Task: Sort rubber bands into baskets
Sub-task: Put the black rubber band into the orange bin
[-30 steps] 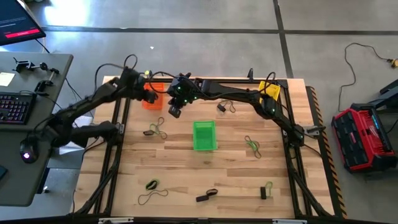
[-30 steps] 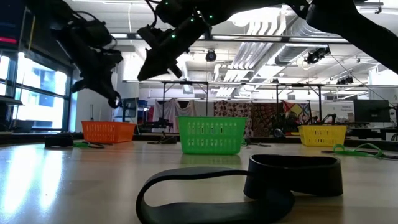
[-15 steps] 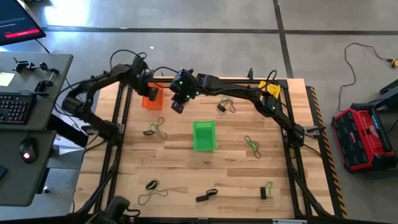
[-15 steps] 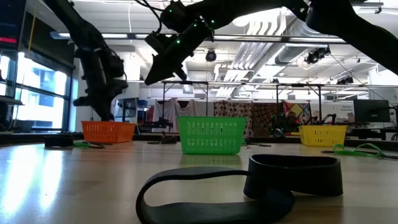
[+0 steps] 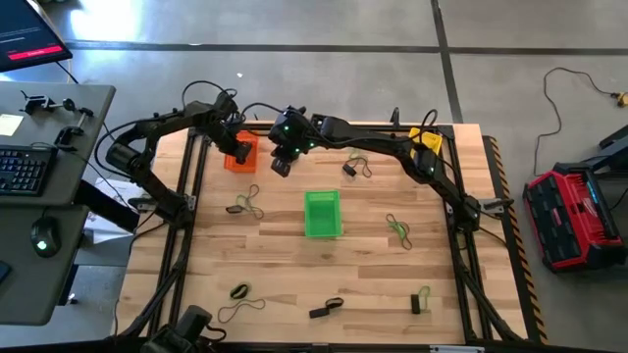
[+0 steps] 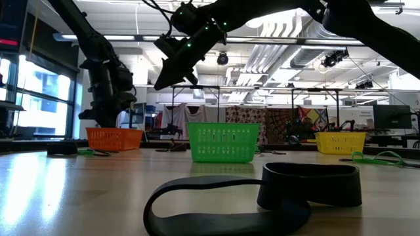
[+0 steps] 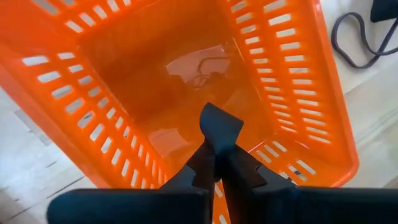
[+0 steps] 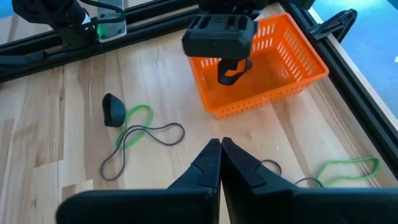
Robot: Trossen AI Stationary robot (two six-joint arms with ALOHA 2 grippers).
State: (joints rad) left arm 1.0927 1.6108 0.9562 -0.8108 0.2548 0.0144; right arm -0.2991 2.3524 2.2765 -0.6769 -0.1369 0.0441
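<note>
The left gripper hung over the orange basket, its fingers nearly closed around a black rubber band. The right gripper hovered between the orange and green basket, fingers closed and empty. Other bands lay scattered on the surface.

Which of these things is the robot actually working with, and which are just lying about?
Job: orange basket, green basket, yellow basket, rubber bands scattered on the table.

Lying about: keyboard, mouse, red case on the floor.
</note>
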